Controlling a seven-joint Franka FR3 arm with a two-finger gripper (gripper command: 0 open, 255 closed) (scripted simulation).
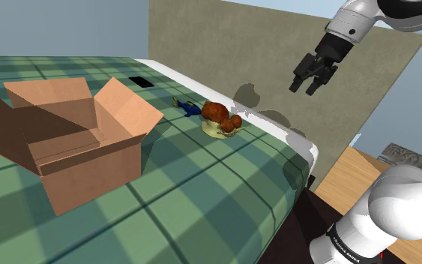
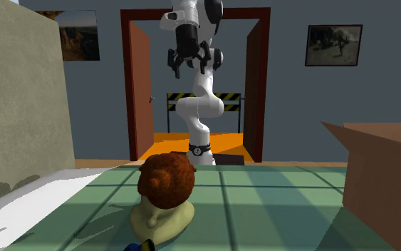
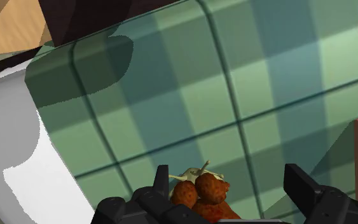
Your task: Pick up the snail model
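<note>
The snail model [image 1: 221, 120] has a reddish-brown lumpy shell and a pale yellow body. It rests on the green checked bed cover, close to the bed's white edge. In the second exterior view the snail [image 2: 164, 194] sits in the foreground. My black gripper [image 1: 313, 77] hangs open high above and to the shoulder view's right of the snail, touching nothing. From the far side the gripper [image 2: 194, 62] is seen well above the bed. In the wrist view the snail [image 3: 199, 186] lies far below, between the spread fingers [image 3: 301, 184].
An open cardboard box [image 1: 70, 135] stands on the bed at the shoulder view's left. A small blue and yellow object [image 1: 187, 106] lies just beyond the snail. A beige panel [image 1: 276, 67] rises behind the bed. A black rectangle [image 1: 140, 81] lies farther back.
</note>
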